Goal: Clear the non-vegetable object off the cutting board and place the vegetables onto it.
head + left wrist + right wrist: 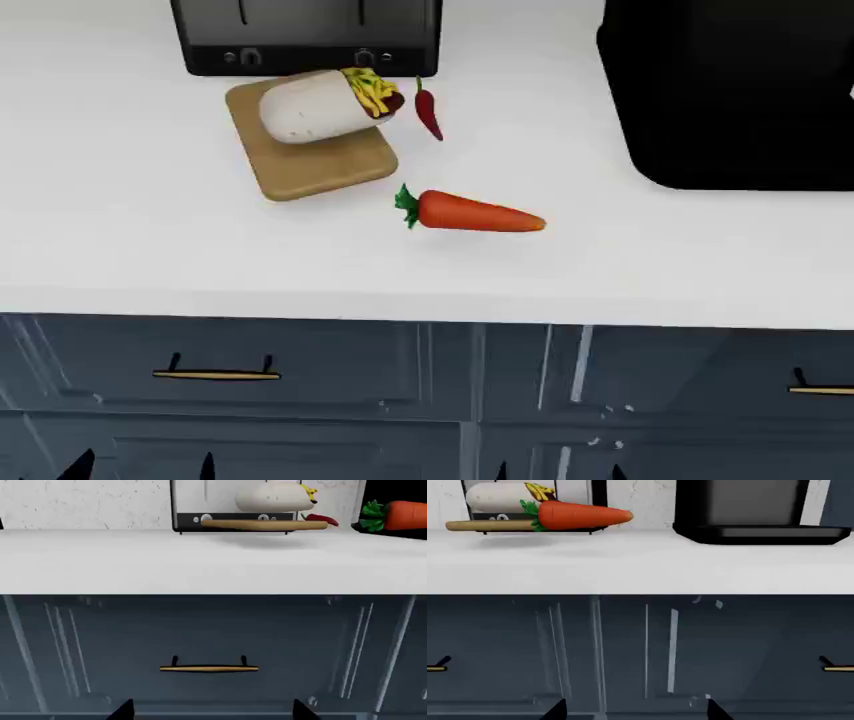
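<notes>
A white burrito [318, 106] with yellow filling at one end lies on the light wooden cutting board [320, 165], in front of the toaster. The red chili pepper [427, 111] rests on the counter just right of the board. An orange carrot [474, 213] with a green top lies on the counter in front of the board's right corner. Both grippers hang low in front of the cabinet doors, below counter height. My left gripper [140, 467] and right gripper [558, 471] are open and empty. From the left wrist I see the burrito [275, 497], the board [263, 525], the chili [323, 519] and the carrot [393, 516].
A black toaster [310, 36] stands behind the board. A large black appliance [731, 90] occupies the counter's right side. Blue cabinet drawers with brass handles [216, 374] run under the white counter edge [400, 302].
</notes>
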